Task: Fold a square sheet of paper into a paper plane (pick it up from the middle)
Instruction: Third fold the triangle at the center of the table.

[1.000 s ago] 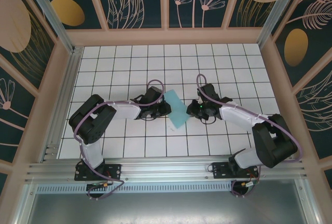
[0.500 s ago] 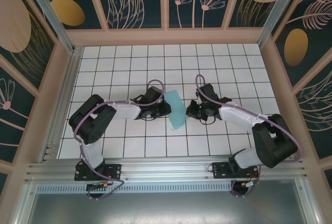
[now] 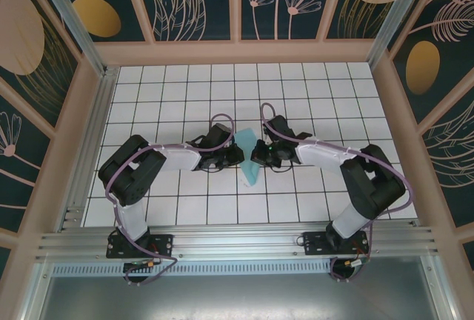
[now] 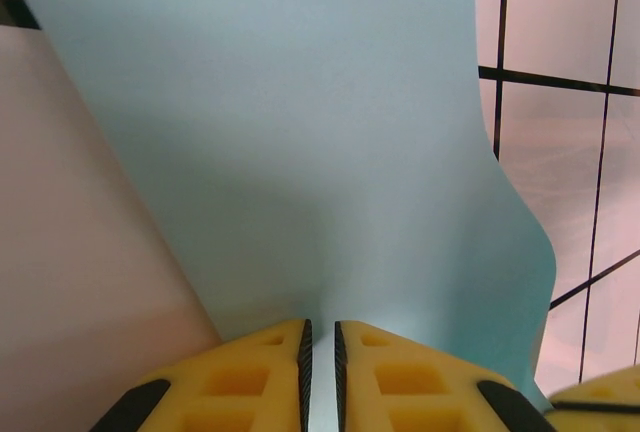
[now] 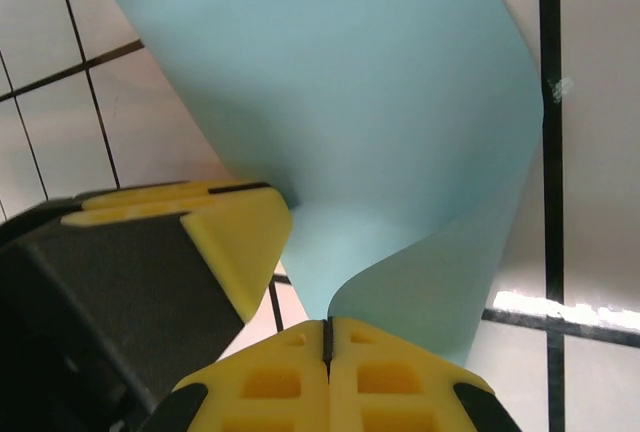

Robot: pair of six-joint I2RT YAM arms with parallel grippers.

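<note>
1. Right wrist view: the right gripper point(image 5: 326, 337) pinches only a thin margin of the square sheet of paper point(image 5: 340, 102), so a sideways tug would likely slip or tear that edge.
2. The sheet bows between two grippers set close together. An uneven push inward would probably set a crooked crease off the middle.
3. The right gripper's jaws are fully closed on the sheet's curled edge. The left gripper point(image 4: 320, 337) clamps the opposite edge, jaws a sliver apart.
4. In the top external view, the buckled sheet sits between both grippers, over the middle of the tiled table point(image 3: 185, 83).
</note>
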